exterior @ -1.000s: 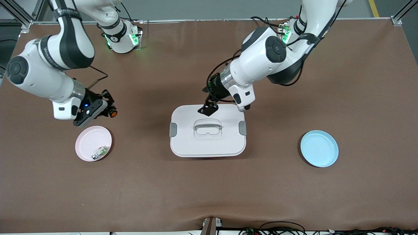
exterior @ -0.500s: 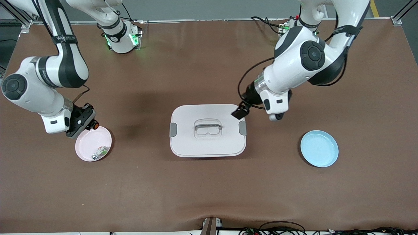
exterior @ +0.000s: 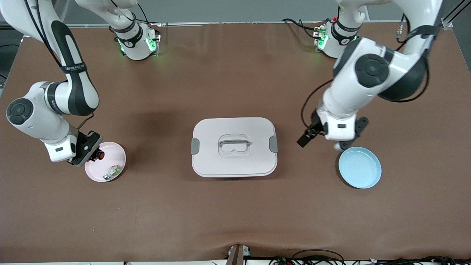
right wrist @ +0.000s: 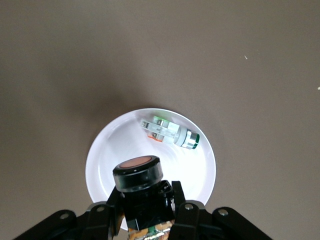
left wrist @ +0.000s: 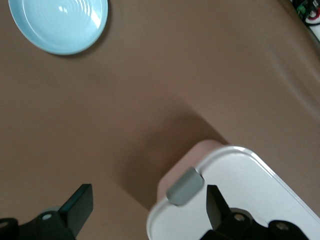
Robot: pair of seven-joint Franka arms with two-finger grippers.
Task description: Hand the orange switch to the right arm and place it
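Note:
My right gripper (exterior: 95,154) is shut on the orange switch (exterior: 100,155), a stubby black body with a round orange face. It hangs over the rim of the pink plate (exterior: 96,173) at the right arm's end of the table. In the right wrist view the switch (right wrist: 138,174) sits between the fingers of the right gripper (right wrist: 145,196), above the plate (right wrist: 100,155). My left gripper (exterior: 309,137) hangs open and empty over bare table between the lidded box and the blue plate. In the left wrist view the left gripper (left wrist: 147,195) has its fingers spread wide.
A small green-and-white part (exterior: 113,171) (right wrist: 170,132) lies in the pink plate. A white lidded box (exterior: 234,165) with grey handle and side clips (left wrist: 185,186) stands mid-table. An empty blue plate (exterior: 360,167) (left wrist: 60,22) lies toward the left arm's end.
The right gripper has carried the switch down to the pink plate's rim. The left arm, still open, has swung off the box lid toward the blue plate.

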